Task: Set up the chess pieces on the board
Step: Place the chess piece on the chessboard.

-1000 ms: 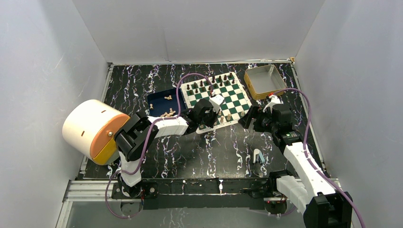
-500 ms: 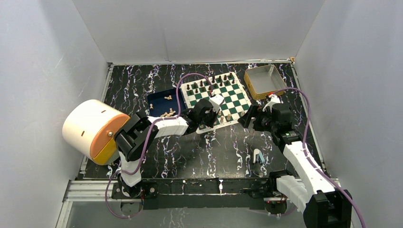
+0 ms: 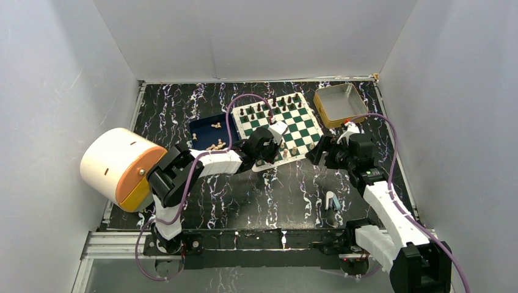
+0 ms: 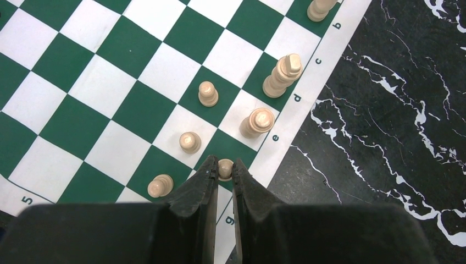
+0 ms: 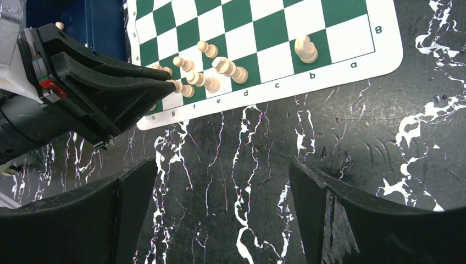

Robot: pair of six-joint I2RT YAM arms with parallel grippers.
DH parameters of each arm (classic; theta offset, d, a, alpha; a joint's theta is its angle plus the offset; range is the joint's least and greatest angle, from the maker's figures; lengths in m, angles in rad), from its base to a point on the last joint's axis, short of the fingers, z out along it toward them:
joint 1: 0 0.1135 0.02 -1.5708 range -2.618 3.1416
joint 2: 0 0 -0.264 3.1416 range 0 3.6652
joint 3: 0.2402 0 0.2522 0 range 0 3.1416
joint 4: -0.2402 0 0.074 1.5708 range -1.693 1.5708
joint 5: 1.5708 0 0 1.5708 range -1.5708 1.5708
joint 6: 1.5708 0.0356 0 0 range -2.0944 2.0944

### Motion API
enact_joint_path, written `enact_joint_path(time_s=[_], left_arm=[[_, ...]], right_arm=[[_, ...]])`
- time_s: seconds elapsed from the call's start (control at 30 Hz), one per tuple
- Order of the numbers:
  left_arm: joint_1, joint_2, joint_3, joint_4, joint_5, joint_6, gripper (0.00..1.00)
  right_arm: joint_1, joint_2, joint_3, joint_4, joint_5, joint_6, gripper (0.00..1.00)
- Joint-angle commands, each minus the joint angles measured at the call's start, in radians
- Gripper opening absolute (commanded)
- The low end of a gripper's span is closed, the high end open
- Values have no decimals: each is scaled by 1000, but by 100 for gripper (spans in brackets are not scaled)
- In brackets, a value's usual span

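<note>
The left gripper is closed almost completely on one small cream piece, pinching its head between the two fingertips. It holds the piece over a green square in the near row of the board, close to the board's near left corner. That row is where the cream back rank belongs, so this looks like a placement in its last stage. Whether the base already rests on the square cannot be told from the views.

The grip is high and narrow for a reason: other chess pieces stand just beside the jaws. Three pawns run along the next row in, and two taller figures stand on the edge row to the right. Slim fingers from above fit between them without touching.

The white lettered border lies directly near of the held piece, with bare marbled table beyond it. The open room is therefore up and back toward the near side. Opening the jaws wide would probably bring a finger against a neighbouring pawn, so a small release looks safer.

The right gripper stands fully spread and holds nothing. It hangs over bare table just near of the board's right part, well apart from the left arm's work. More cream pieces lie in the blue tray left of the board, and dark pieces line its far rows
</note>
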State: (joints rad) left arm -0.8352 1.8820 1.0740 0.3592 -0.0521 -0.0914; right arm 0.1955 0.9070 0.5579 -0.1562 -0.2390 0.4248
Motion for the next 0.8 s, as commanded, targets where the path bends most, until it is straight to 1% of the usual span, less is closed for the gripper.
enact_joint_path(time_s=[0.0, 0.33, 0.47, 0.57, 0.77], left_arm=[[-2, -28, -6, 24, -24, -18, 2], [-1, -26, -16, 37, -8, -47, 2], [-2, -21, -17, 44, 0, -59, 3], [-2, -17, -15, 44, -1, -65, 7], [-2, -19, -8, 29, -14, -62, 19]], right_arm=[[-7, -1, -4, 49, -10, 8, 99], [-7, 5, -4, 50, -14, 9, 99], [-6, 4, -3, 50, -15, 9, 99], [-8, 1, -3, 49, -15, 10, 99], [-8, -2, -4, 49, -17, 11, 99]])
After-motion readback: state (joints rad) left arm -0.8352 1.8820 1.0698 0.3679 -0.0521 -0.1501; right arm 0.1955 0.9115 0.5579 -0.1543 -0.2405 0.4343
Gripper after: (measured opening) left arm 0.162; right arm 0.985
